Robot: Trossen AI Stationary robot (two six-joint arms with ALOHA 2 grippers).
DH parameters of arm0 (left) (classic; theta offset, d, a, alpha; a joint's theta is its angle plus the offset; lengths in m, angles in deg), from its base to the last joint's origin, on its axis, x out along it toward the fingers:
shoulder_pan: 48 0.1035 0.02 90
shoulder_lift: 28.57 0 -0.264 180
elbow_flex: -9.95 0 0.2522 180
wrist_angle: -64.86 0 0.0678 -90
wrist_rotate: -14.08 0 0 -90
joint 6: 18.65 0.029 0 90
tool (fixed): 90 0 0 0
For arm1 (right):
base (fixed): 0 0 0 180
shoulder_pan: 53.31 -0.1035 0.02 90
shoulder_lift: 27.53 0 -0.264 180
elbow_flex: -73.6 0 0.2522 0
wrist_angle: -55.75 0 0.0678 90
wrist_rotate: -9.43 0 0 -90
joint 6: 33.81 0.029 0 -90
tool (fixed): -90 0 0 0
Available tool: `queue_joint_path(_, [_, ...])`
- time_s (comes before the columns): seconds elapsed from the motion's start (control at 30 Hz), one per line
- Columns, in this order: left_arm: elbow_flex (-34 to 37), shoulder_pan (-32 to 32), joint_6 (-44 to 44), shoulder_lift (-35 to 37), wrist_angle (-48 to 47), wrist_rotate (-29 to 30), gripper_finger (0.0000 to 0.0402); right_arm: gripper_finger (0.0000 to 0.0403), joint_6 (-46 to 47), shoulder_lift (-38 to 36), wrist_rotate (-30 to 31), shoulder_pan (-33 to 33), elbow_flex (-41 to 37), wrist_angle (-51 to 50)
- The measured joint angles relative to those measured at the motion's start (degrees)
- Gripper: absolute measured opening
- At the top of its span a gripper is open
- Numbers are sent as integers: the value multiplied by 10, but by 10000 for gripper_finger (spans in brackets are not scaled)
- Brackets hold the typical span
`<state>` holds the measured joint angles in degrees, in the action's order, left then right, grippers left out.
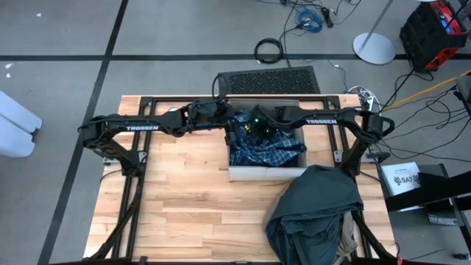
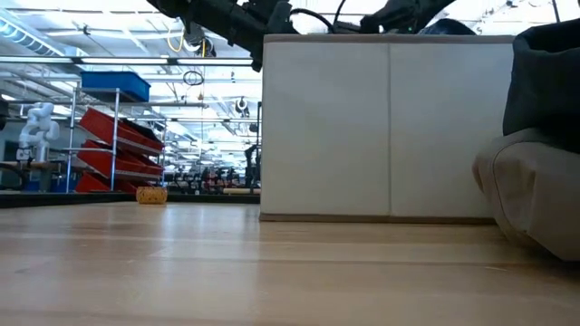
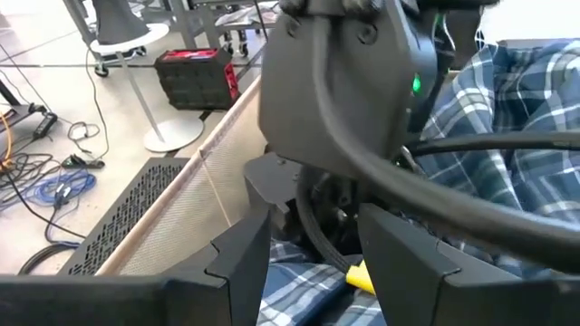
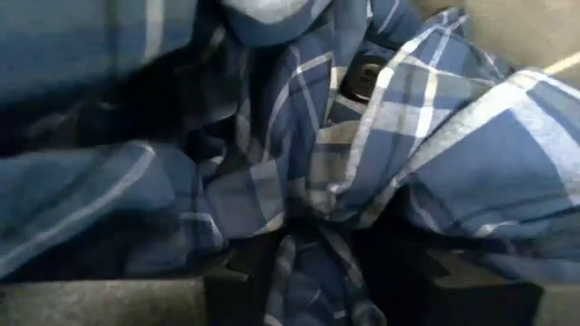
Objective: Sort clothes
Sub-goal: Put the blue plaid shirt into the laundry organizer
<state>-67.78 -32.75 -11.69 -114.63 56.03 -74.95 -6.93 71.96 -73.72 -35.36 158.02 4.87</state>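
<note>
While my right claw [image 4: 313, 272] grips the plaid shirt [image 1: 268, 151] inside the fabric box [image 1: 266, 174] at the table's far edge, I should release only once it's low; my left claw [image 3: 308, 272] hangs spread beside it.

The wooden table [image 1: 176, 199] (pale planks) bears a fabric box [image 1: 266, 174] and heaped clothes [image 1: 313, 210].

Plaid garment [image 1: 268, 151] inside box [image 1: 266, 174]
</note>
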Motion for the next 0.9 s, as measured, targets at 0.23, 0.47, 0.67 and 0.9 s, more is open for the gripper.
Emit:
queue_joint_path(0.23, [-2, 1, 14, 2, -11, 7, 178, 130, -8, -53, 38, -13, 102, -125])
queue_joint_path(0.47, [0, 1, 14, 0, -14, 9, 178, 130, -13, -84, 83, -39, 192, -216])
queue_joint_path(0.67, [0, 1, 14, 0, -14, 9, 178, 130, -24, -103, 80, -65, 273, -257])
queue_joint_path(0.9, [0, 1, 15, 0, -24, 10, 178, 130, 41, -106, 7, -149, 341, -401])
